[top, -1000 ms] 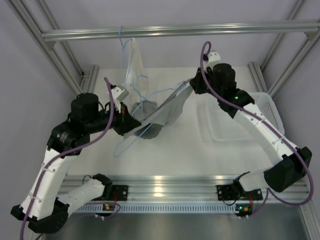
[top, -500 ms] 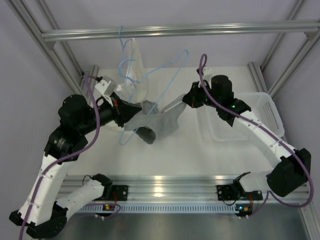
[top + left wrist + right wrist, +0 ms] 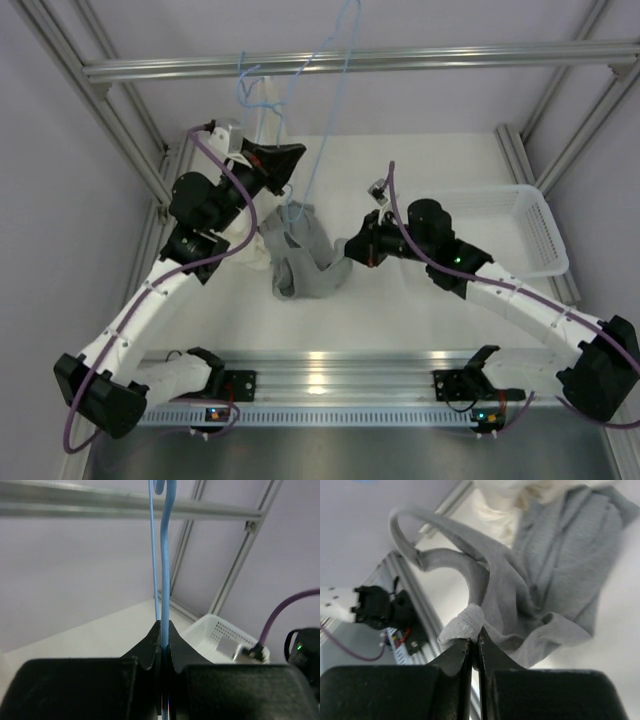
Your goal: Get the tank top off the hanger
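The left pincer (image 3: 164, 630) is squeezed tight on the hanger (image 3: 165, 570). The hanger is a thin, smooth, light-blue wire that goes straight up and is cut off at the top of the picture. The right pincer (image 3: 475, 642) is pinched closed on a rolled edge of the tank top (image 3: 560, 565), which is soft grey cloth with looping straps. From above, the tank top lies in a crumpled heap on the white counter (image 3: 400, 310), between the two arms. The hanger's low end comes down near the heap; I cannot tell if they touch. A creamy white garment (image 3: 502, 510) is bunched just beside the grey cloth. A white basket (image 3: 535, 225) with little holes sits on the right.
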